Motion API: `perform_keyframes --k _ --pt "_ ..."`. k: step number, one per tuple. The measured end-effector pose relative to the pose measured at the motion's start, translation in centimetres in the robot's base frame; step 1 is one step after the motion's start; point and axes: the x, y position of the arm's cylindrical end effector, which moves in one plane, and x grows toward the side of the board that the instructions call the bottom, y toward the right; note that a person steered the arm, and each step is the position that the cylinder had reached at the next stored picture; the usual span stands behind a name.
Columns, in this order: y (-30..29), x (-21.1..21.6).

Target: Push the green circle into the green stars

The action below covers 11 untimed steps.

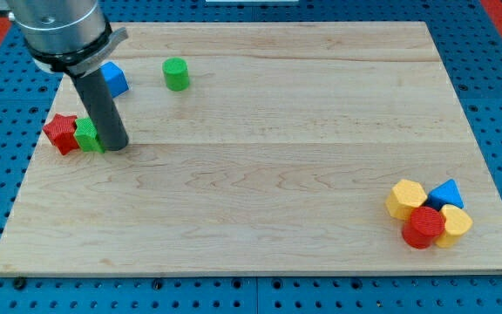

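The green circle [176, 74] stands near the view's top left on the wooden board [260, 157]. The green star [88, 135] lies at the view's left, touching a red star [61, 133] on its left side. My tip [115, 146] is the lower end of the dark rod, set right against the green star's right side. The green circle is above and to the right of my tip, well apart from it.
A blue block [113, 78] sits left of the green circle, partly hidden behind the rod. At the view's bottom right is a cluster: two yellow blocks [405, 198] [454, 223], a blue triangle [447, 193] and a red cylinder [423, 227].
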Motion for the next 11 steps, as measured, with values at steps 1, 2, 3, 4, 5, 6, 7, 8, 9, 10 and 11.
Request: perform_keyframes --k 1,2,3,4,5,6,7,8,9,10,11 --pt "5.4 -3.3" --pt "11.8 -7.4" --pt "13.2 -11.1" --pt "7.6 -11.9" --pt "1.1 -10.9" --pt "0.2 -10.1" --pt "6.5 -12.5" --pt "9.0 -16.8" --pt "3.8 -18.1" --pt "-2.0 -16.0" --pt "-5.2 -12.8"
